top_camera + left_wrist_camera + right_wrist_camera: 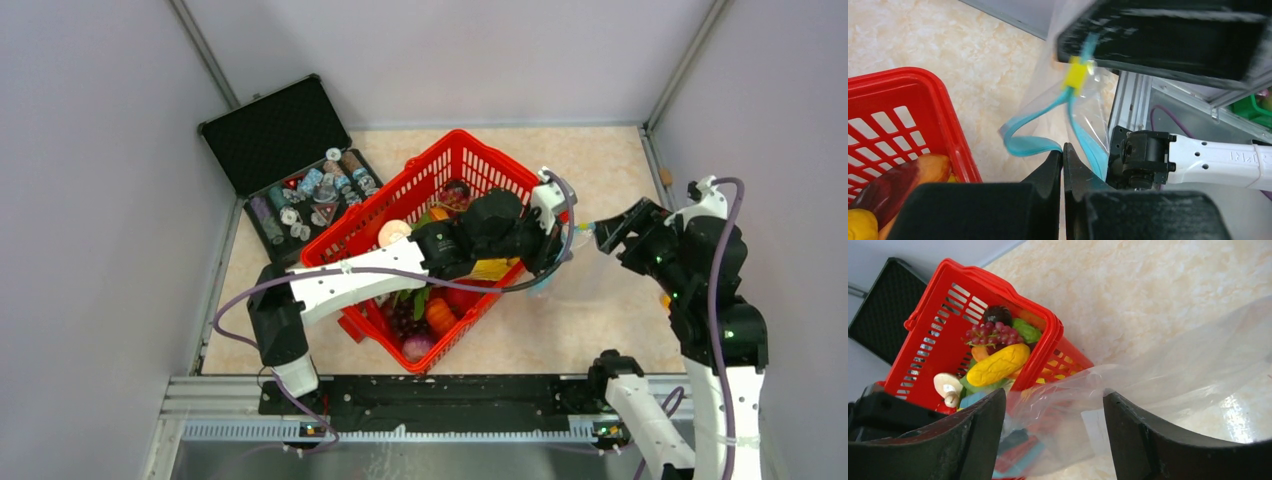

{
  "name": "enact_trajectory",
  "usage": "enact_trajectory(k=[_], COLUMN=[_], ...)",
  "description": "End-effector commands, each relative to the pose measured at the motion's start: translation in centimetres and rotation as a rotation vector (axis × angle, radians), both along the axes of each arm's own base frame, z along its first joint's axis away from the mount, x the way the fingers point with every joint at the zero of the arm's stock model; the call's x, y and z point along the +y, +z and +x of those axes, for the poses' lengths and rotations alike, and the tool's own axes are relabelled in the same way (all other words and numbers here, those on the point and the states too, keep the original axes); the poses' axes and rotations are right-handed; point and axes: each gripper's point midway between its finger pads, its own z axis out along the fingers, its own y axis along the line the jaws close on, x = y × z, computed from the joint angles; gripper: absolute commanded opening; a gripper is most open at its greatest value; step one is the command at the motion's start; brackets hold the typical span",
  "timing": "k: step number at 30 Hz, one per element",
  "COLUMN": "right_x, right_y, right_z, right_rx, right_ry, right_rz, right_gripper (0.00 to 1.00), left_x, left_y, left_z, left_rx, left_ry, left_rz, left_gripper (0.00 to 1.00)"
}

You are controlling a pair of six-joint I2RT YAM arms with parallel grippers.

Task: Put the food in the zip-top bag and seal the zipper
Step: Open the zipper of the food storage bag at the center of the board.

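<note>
The food lies piled in the red basket: yellow corn, grapes and a mushroom show in the right wrist view. The clear zip-top bag hangs just right of the basket, between the two grippers. My left gripper is shut on the light-blue zipper, which curls away from its tips. A yellow slider sits on the strip, right under a black finger of my right gripper. My right gripper stands open, with the bag's film and white label between its jaws.
The left arm reaches across the basket toward the right. An open black case with stacks of poker chips sits at the back left. Grey walls close in the table on three sides. The right arm's base stands near the table's front rail.
</note>
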Motion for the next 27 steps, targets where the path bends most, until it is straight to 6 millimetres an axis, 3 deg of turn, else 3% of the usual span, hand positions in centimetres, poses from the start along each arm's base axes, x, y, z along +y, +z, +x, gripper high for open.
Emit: enact_trajectory(k=[1, 6, 10, 14, 17, 27], right_x=[-1.6, -4.0, -4.8, -3.7, -4.1, -3.4], right_y=[2.3, 2.1, 3.8, 4.5, 4.5, 6.5], right_z=[-1.8, -1.2, 0.1, 1.9, 2.6, 3.1], right_rx=[-0.059, 0.053, 0.043, 0.062, 0.063, 0.027], right_ry=[-0.022, -0.110, -0.140, -0.062, -0.087, -0.063], right_rz=[-0.120, -0.216, -0.263, -0.262, -0.269, -0.243], right_gripper=[0.74, 0.77, 0.82, 0.83, 0.86, 0.87], left_x=[-0.4, -0.1, 0.1, 0.1, 0.1, -0.1], left_y=[3.1, 3.2, 3.1, 3.1, 3.0, 2.8], left_z=[0.4, -0.4, -0.9, -1.2, -1.3, -0.7], left_rx=[0.038, 0.051, 0.054, 0.056, 0.061, 0.105], left_ry=[-0.012, -0.043, -0.068, -0.086, -0.089, -0.059], left_rz=[-0.089, -0.087, -0.078, -0.075, -0.074, -0.075], left_gripper=[0.00, 0.00, 0.00, 0.00, 0.00, 0.00])
